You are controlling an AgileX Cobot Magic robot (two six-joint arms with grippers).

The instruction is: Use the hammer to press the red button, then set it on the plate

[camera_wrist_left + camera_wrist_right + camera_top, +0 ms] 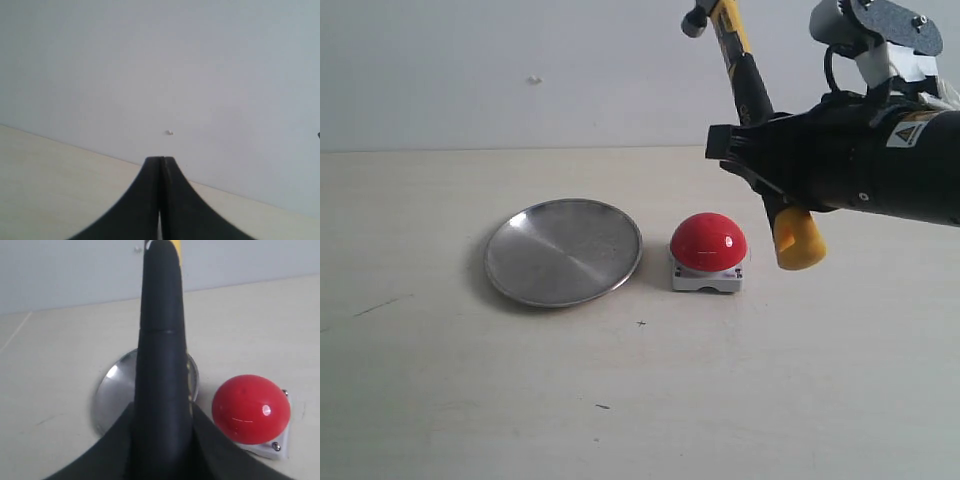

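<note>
My right gripper (750,152) is shut on the hammer (748,80), held up in the air right of the red button (708,242). The hammer stands nearly upright, its dark head at the top of the exterior view and its yellow end cap (798,240) hanging below the jaws. In the right wrist view the black handle (161,370) fills the middle, with the silver plate (116,390) behind it and the red button (250,407) beside it. The plate (563,251) lies left of the button. My left gripper (161,161) is shut on nothing, out of the exterior view.
The light wooden table (620,400) stretches in front of the plate and button. A pale wall (520,60) stands behind it. The right arm's black body (880,160) reaches in from the right edge.
</note>
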